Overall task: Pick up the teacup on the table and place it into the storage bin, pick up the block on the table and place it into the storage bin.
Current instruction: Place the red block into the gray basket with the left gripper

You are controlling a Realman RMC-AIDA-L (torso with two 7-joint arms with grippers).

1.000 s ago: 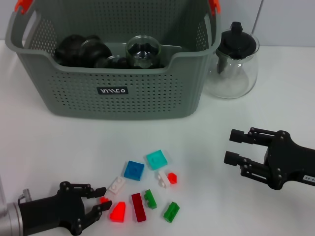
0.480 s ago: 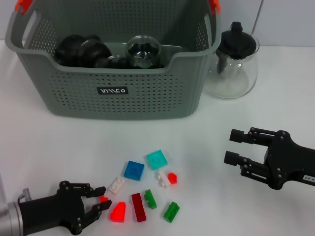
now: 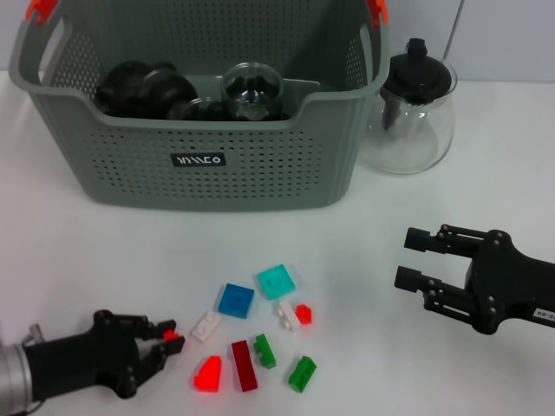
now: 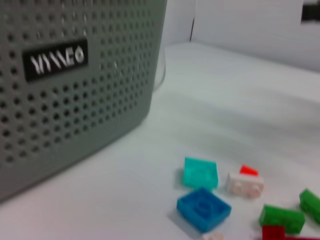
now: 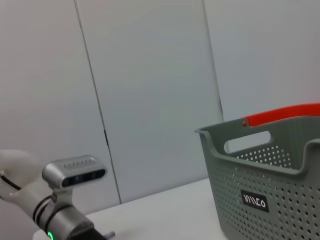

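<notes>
Left end effector (image 3: 166,344) pinched on a small red block (image 3: 172,334) low over the tabletop (image 3: 87,251), right end effector (image 3: 414,258) parked partly open: best lifted straight, clear of the bin (image 3: 196,160) rim

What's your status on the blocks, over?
Left pincer shut on small red block, low at table. Right pincer open, idle at right. Storage bin ahead already holds teacups. Path to bin unobstructed.
</notes>
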